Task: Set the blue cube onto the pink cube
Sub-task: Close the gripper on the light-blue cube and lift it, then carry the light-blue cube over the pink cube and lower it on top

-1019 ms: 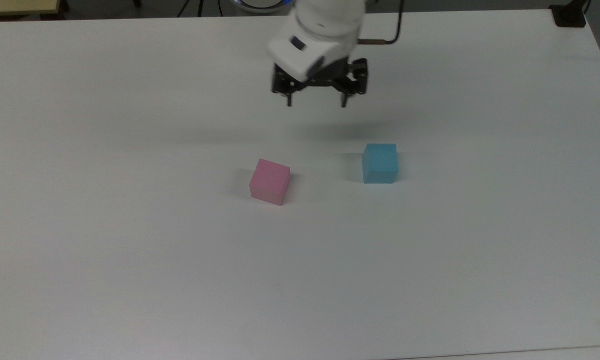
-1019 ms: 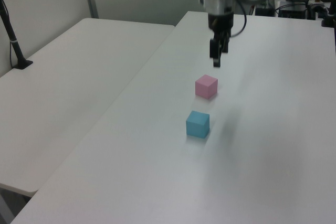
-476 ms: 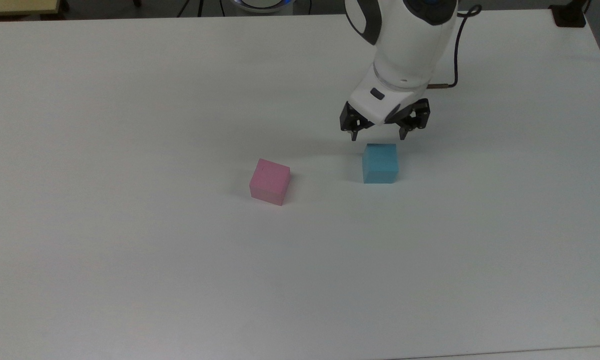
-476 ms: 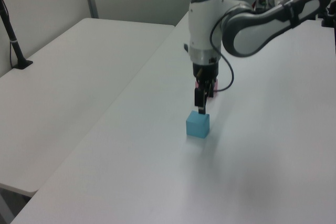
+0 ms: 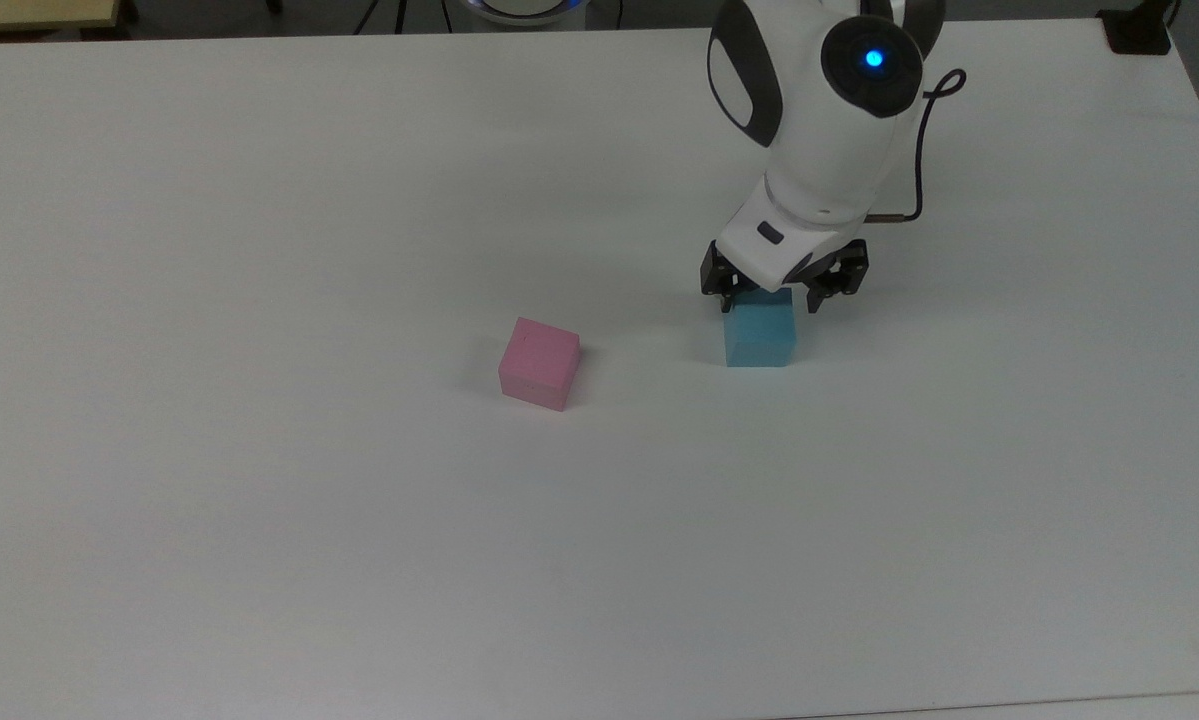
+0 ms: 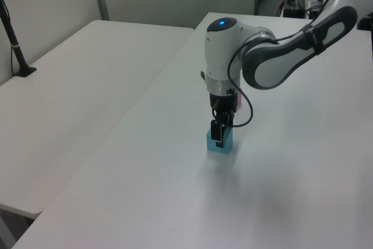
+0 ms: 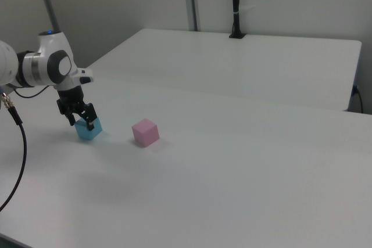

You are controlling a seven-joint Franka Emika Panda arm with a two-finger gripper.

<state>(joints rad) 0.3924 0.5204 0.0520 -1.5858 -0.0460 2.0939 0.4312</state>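
The blue cube [image 5: 759, 337] sits on the white table [image 5: 359, 550], right of centre in the top view. My gripper [image 5: 767, 300] is lowered over the cube's far side, open, with one finger on each side of its upper part and a small gap to either face. The left view has the gripper [image 6: 220, 135] low on the blue cube [image 6: 220, 144]. About two cube widths to the top view's left lies the pink cube [image 5: 539, 363], turned slightly and apart from everything. The right view has the blue cube [image 7: 88, 130], the gripper [image 7: 81, 121] and the pink cube [image 7: 145, 132].
A second white table [image 6: 70, 103] adjoins on the left view's left, with a black post [image 6: 14, 42] on it. A black cable [image 5: 914, 150] loops off the wrist. A dark clamp [image 5: 1139, 30] sits at the top view's far right corner.
The arm has swung from above the table's far middle over to the blue cube and come down. The open fingers went from just behind and above the cube to straddling it. Both cubes stayed put.
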